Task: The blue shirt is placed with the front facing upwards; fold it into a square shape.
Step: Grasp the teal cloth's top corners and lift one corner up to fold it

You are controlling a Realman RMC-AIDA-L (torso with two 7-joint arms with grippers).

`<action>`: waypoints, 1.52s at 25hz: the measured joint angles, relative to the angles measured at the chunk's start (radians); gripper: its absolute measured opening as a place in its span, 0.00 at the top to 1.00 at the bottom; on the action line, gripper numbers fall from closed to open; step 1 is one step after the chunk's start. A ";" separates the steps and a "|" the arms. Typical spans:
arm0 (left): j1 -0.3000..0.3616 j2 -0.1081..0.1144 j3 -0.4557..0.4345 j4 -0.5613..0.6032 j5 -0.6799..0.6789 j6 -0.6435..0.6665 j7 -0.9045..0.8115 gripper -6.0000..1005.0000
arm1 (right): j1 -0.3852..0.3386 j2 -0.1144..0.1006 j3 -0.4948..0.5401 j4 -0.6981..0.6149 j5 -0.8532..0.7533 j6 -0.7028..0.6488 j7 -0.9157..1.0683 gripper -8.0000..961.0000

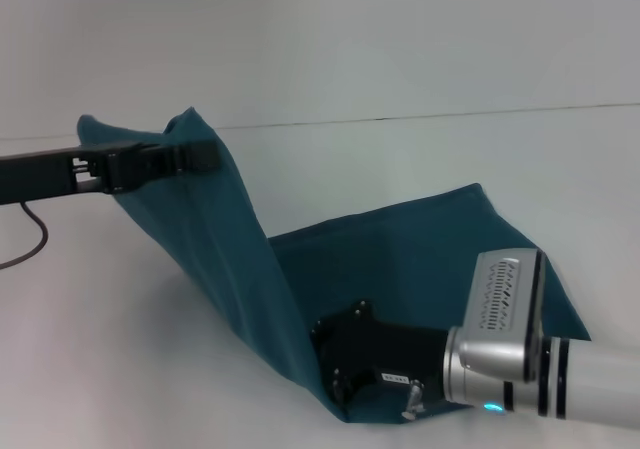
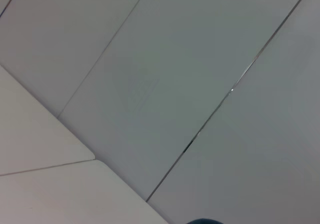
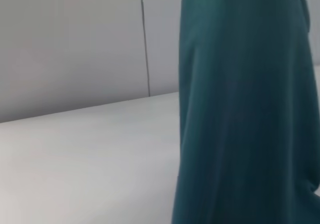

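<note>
**Shirt hoisted on the left, pinned low on the right**

The left gripper (image 1: 205, 155) is reaching in from nine o'clock in the head view, its dark fingers closed on the top edge of the blue shirt (image 1: 400, 259) and holding that edge up in the air. From the pinch the cloth is falling away in a steep sheet toward five o'clock, down to the white table (image 1: 120, 349).

The right gripper (image 1: 335, 354) is sitting low at five o'clock, its black body pressed against the near fold of the shirt; whether its fingers are apart or together, I cannot tell, as the cloth is covering them. Beyond it the rest of the shirt is lying flat on the table, spreading toward three o'clock.

The right wrist view is giving what the head view is not: the teal fabric (image 3: 245, 109) close up, hanging as a near-vertical curtain with soft lengthwise folds, the table edge and wall (image 3: 70, 39) beside it. The left wrist view is offering mostly pale wall panels, with only a sliver of teal at its edge.
</note>
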 joint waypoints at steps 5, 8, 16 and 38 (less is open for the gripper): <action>-0.006 -0.005 0.009 -0.001 0.000 0.000 0.009 0.98 | 0.033 0.005 0.006 0.017 0.000 0.041 0.000 0.99; -0.015 -0.008 0.020 -0.002 0.000 0.000 0.012 0.97 | 0.066 0.007 0.006 0.042 0.000 0.080 -0.001 0.99; -0.030 -0.014 0.034 -0.002 -0.001 0.000 0.024 0.97 | 0.148 0.011 0.003 0.106 0.000 0.196 -0.006 0.99; -0.048 -0.074 0.071 -0.003 -0.038 -0.001 0.055 0.97 | 0.089 -0.008 0.146 0.089 0.001 0.209 0.006 0.99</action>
